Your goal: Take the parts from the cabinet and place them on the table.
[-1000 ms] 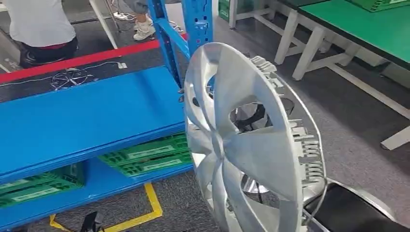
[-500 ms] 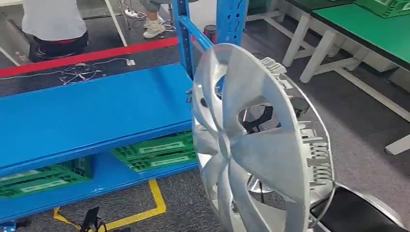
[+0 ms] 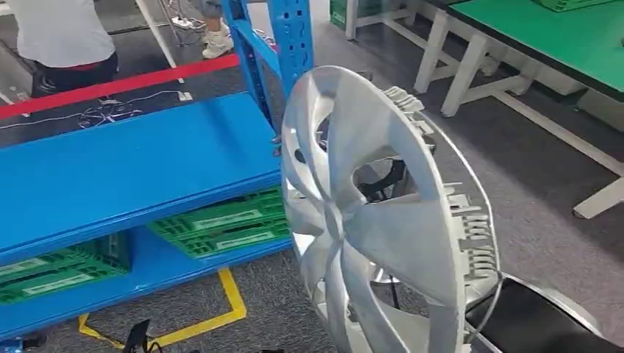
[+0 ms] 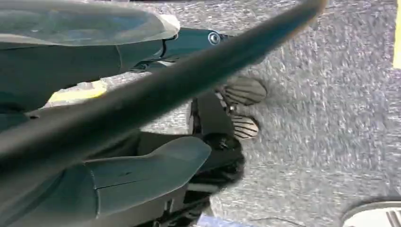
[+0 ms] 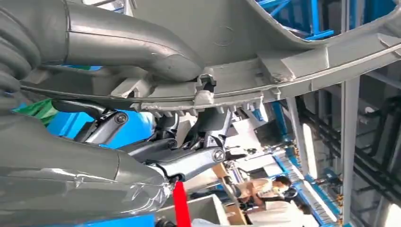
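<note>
A large silver hubcap (image 3: 383,235) stands upright on edge at the centre of the head view, its spoked face turned left. My right hand (image 5: 85,142) grips its rim (image 5: 236,80), the thumb (image 5: 127,42) on one side and the dark fingers (image 5: 189,161) on the other. Those dark fingers (image 3: 383,180) show through a spoke opening in the head view. The blue cabinet shelf (image 3: 132,169) lies to the left of the hubcap, its top bare. My left hand (image 4: 118,94) hangs over grey carpet with its fingers apart and nothing held.
Green crates (image 3: 221,228) sit on the cabinet's lower shelf. A green-topped table (image 3: 566,44) on white legs stands at the far right. A person (image 3: 62,37) sits behind the cabinet beyond a red floor line (image 3: 110,88). Yellow tape (image 3: 221,316) marks the carpet.
The whole picture swung right and then back left, so the camera moved. The hubcap stays in my right hand at the same spot in view.
</note>
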You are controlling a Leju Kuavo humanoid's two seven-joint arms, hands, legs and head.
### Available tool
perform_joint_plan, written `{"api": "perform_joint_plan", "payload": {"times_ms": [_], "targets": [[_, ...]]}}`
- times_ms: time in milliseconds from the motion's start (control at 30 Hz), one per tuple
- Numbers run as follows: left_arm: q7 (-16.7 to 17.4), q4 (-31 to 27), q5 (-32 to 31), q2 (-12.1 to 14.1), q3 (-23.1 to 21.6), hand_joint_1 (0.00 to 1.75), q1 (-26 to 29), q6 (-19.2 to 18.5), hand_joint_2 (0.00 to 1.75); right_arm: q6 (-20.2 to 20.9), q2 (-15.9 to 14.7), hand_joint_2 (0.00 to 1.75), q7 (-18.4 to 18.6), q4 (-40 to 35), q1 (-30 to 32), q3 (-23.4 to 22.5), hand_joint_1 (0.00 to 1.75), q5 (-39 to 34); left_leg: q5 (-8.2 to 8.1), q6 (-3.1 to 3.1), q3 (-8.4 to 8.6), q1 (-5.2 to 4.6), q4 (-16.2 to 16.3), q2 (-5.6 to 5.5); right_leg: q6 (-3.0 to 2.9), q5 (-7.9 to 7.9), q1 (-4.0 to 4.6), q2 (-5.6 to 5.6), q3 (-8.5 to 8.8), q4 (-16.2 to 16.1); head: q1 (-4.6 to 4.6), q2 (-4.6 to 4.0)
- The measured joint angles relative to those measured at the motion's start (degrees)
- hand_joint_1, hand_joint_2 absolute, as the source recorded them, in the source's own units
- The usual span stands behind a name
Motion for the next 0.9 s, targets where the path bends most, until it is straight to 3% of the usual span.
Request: {"api": "perform_joint_plan", "payload": {"times_ms": [33, 67, 100, 200, 233, 267, 300, 367, 400, 433, 467, 533, 567, 600, 633, 700, 733, 767, 800, 867, 900], "targets": [[0.0, 0.0, 0.0, 0.0, 0.0, 0.00, -0.1, 0.0, 1.75, 0.0, 0.0, 1.75, 0.0, 0.0, 0.0, 0.0, 1.75, 0.0, 2.25, 0.40, 3.54, -0.08, -6.1, -0.01, 0.04, 0.08, 0.02, 0.02, -0.02, 0.0, -0.24, 0.00], [0.0, 0.0, 0.0, 0.1, 0.0, 0.00, -0.2, 0.0, 1.75, 0.0, 0.0, 1.75, 0.0, 0.0, -0.1, 0.0, 1.75, 0.0, 2.88, 0.92, 6.08, -0.24, -10.7, -0.10, 0.23, 0.23, 0.01, 0.01, -0.08, 0.0, -0.39, 0.00], [0.0, 0.0, 0.0, 0.1, 0.0, 0.00, -0.3, 0.0, 1.75, 0.0, 0.0, 1.75, -0.1, 0.0, -0.1, -0.1, 1.75, 0.0, 3.10, 1.13, 6.18, -0.59, -11.6, 0.05, 0.50, 0.36, 0.44, 0.02, -0.39, 0.2, -0.46, 0.00], [0.0, 0.0, 0.0, 0.1, 0.0, 0.00, -0.3, 0.0, 1.75, 0.0, 0.0, 1.75, 0.0, 0.0, 0.0, -0.1, 1.75, 0.1, 3.46, 1.66, 5.88, -0.77, -11.6, 0.02, 1.23, 0.83, 0.22, -0.11, -0.46, -0.1, -0.22, 0.00], [0.0, 0.0, 0.0, 0.1, 0.0, 0.00, -0.2, 0.0, 1.75, 0.0, 0.0, 1.75, 0.0, 0.0, -0.1, -0.1, 1.75, 0.1, 4.07, 2.22, 5.97, -0.14, -12.4, 0.21, 1.51, 0.64, 0.50, -0.04, -0.71, 0.2, -0.02, 0.00], [0.0, 0.0, 0.0, 0.0, 0.0, 0.00, -0.2, 0.0, 1.75, 0.0, 0.0, 1.75, -0.1, 0.0, -0.1, -0.2, 1.75, 0.1, 4.35, 2.37, 5.94, -0.15, -12.6, 0.50, 1.76, -0.95, 0.33, -0.14, -1.75, 1.5, 0.02, 0.00], [0.0, 0.0, 0.0, 0.0, 0.0, 0.00, -0.3, 0.0, 1.75, 0.0, 0.0, 1.75, -0.1, 0.0, -0.1, -0.3, 1.75, 0.1, 4.54, 2.70, 5.71, -0.12, -12.5, 0.50, 1.97, -3.59, 0.26, -0.15, -2.85, 5.0, 0.53, 0.00], [0.0, 0.0, 0.0, 0.0, 0.0, 0.00, -0.3, 0.0, 1.75, -0.1, 0.0, 1.75, 0.0, 0.0, 0.1, -0.4, 1.75, 0.1, 4.82, 2.89, 5.25, -0.18, -12.5, 0.52, 2.45, -8.77, -0.05, -0.16, -6.57, 15.5, 1.14, 0.00], [0.0, 0.0, -0.1, 0.0, 0.0, 0.00, -0.3, 0.1, 1.75, -0.1, -0.1, 1.75, -0.1, 0.0, 0.3, -0.5, 1.75, 0.1, 5.00, 2.81, 4.99, -0.17, -12.5, 0.52, 2.61, -10.12, -0.14, -0.16, -7.81, 19.2, 1.25, 0.00], [0.0, 0.0, -0.1, 0.0, 0.0, 0.00, -0.2, 0.1, 1.75, -0.2, -0.1, 1.75, 0.0, 0.0, 0.6, -0.5, 1.75, 0.2, 5.17, 2.73, 4.79, -0.12, -12.4, 0.51, 2.78, -9.97, -0.31, -0.18, -7.70, 19.9, 1.46, 0.00], [0.0, 0.0, -0.1, 0.0, 0.0, 0.00, -0.2, 0.1, 1.75, -0.2, -0.1, 1.75, 0.0, 0.0, 0.7, -0.6, 1.75, 0.2, 5.28, 2.61, 4.65, -0.07, -12.4, 0.49, 2.87, -8.45, -0.51, -0.20, -6.01, 17.3, 1.77, 0.00], [0.0, 0.0, -0.1, -0.2, 0.0, 0.00, -0.2, 0.1, 1.75, -0.2, -0.1, 1.75, 0.0, -0.1, 0.5, -0.6, 1.75, 0.2, 5.33, 2.44, 4.56, 0.05, -12.0, 0.46, 2.95, -3.76, -0.82, -0.31, 0.03, 6.7, 2.25, 0.00], [0.0, 0.0, -0.1, -0.2, 0.0, 0.00, -0.2, 0.1, 1.75, -0.2, -0.1, 1.75, 0.0, -0.1, 0.4, -0.7, 1.75, 0.2, 5.25, 2.20, 4.49, 0.06, -11.7, 0.47, 2.97, -2.56, -0.93, -0.34, 2.54, 1.6, 2.45, 0.00], [0.0, 0.0, -0.1, -0.2, 0.0, 0.00, -0.3, 0.1, 1.75, -0.2, -0.1, 1.75, -0.1, -0.1, 0.3, -0.7, 1.75, 0.2, 5.34, 1.71, 4.04, -0.28, -11.3, 0.43, 2.82, -3.23, -0.50, -0.29, 3.15, 0.2, 2.71, 0.00], [0.0, 0.0, -0.1, -0.1, 0.0, 0.00, -0.4, 0.2, 1.75, -0.2, -0.1, 1.75, -0.1, -0.1, 0.3, -0.8, 1.75, 0.2, 5.72, 1.28, 3.53, -0.26, -11.2, 0.35, 2.49, -3.19, -0.65, -0.20, 3.37, 0.1, 2.45, 0.00], [0.0, 0.0, -0.1, -0.1, 0.0, 0.00, -0.3, 0.2, 1.75, -0.2, -0.2, 1.75, -0.1, -0.1, 0.6, -0.9, 1.75, 0.3, 6.27, 0.52, 3.28, -0.05, -11.3, 0.43, 1.86, -2.74, -0.28, 0.03, 2.82, 0.3, 2.03, 0.00], [0.0, 0.0, -0.1, -0.1, 0.0, 0.00, -0.2, 0.2, 1.75, -0.3, -0.1, 1.75, 0.0, -0.1, 0.5, -0.9, 1.75, 0.3, 6.36, 0.27, 3.14, -0.11, -11.2, 0.39, 1.27, -2.33, -0.44, -0.01, 2.76, -0.1, 2.12, 0.00], [0.1, 0.0, -0.1, -0.1, 0.0, 0.00, -0.3, 0.2, 1.75, -0.3, -0.1, 1.75, -0.1, -0.1, 0.5, -0.9, 1.75, 0.3, 5.03, 0.05, 2.68, 0.15, -10.1, 0.23, 0.94, -1.85, -0.70, -0.17, 2.77, -0.3, 2.04, 0.00], [0.1, 0.0, -0.1, -0.2, 0.0, 0.00, -0.3, 0.2, 1.75, -0.3, -0.1, 1.75, -0.1, -0.1, 0.3, -0.9, 1.75, 0.3, 2.53, -0.19, 1.26, 0.15, -7.1, 0.14, 0.57, -1.53, -0.71, -0.19, 2.32, -0.4, 1.51, 0.00], [0.1, 0.0, -0.1, -0.2, 0.0, 0.00, -0.3, 0.2, 1.75, -0.3, -0.1, 1.75, -0.1, -0.1, 0.3, -0.9, 1.75, 0.3, -2.74, -0.65, -3.16, 0.25, 3.3, 0.11, 0.38, -0.98, -0.51, -0.24, 1.39, -0.3, 0.61, 0.00], [0.1, 0.0, -0.1, -0.2, 0.0, 0.00, -0.2, 0.2, 1.75, -0.3, -0.1, 1.75, 0.0, -0.1, 0.5, -0.9, 1.75, 0.4, -4.31, -0.70, -4.90, 0.24, 7.5, 0.10, 0.36, -0.71, -0.42, -0.24, 0.97, -0.3, 0.46, 0.00]]}}
